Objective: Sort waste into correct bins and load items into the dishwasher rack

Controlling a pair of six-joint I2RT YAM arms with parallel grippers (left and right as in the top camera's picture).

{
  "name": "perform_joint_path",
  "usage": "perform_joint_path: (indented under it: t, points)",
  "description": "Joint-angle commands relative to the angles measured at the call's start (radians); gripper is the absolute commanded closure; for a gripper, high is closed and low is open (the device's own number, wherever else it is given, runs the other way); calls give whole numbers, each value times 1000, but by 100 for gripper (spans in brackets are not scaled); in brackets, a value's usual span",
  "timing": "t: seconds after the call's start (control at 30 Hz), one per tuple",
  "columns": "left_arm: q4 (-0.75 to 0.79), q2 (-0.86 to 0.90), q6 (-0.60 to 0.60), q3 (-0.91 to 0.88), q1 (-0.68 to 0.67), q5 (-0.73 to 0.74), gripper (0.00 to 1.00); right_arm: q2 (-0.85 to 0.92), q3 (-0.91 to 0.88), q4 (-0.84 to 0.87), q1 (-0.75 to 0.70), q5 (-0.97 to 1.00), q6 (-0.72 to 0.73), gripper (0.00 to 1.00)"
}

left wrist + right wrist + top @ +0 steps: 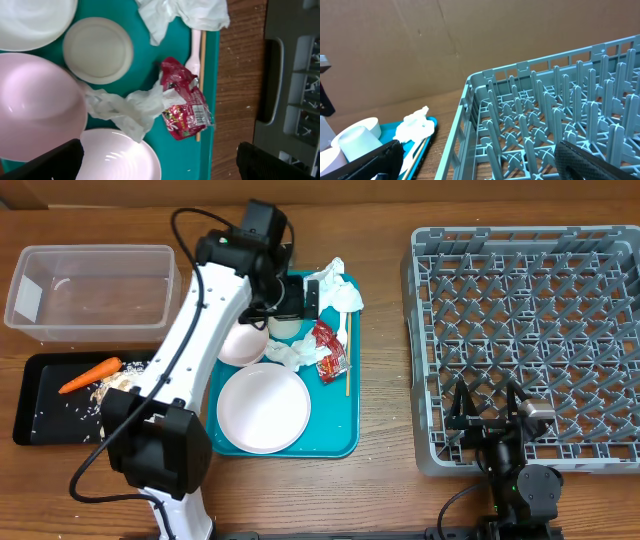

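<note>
Crinkled red wrapper (pixel 185 107) (glossy foil) touches a crumpled white napkin (pixel 131 111).

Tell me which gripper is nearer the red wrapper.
Left. The left gripper hangs open over the teal tray, close beside the red wrapper. The right gripper sits at the dishwasher rack's near edge, across the table.

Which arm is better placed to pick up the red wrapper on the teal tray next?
Left. The left gripper hangs open over the teal tray with the red wrapper beneath in its wrist view. The right gripper sits open at the near edge of the dishwasher rack, away from the tray.
</note>
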Motion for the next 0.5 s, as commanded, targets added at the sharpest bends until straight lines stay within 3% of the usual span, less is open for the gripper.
perform_joint_path:
  t: [0.0, 0.13, 0.23, 0.33, 0.47]
  points:
    - [19, -3, 0, -5, -73, -56, 0, -8, -10, 6, -2, 10, -7, 0]
    - [29, -3, -2, -5, -130, -85, 0, -8, -10, 6, -2, 10, -7, 0]
    - [-8, -5, -51, 3, -150, -199, 0, -8, -10, 6, -2, 10, -7, 0]
    - [-121, -34, -214, 39, -65, -375, 0, -8, -10, 6, -2, 10, -7, 0]
    - [-195, -107, -299, 53, 116, -398, 0, -8, -10, 6, -2, 10, -7, 0]
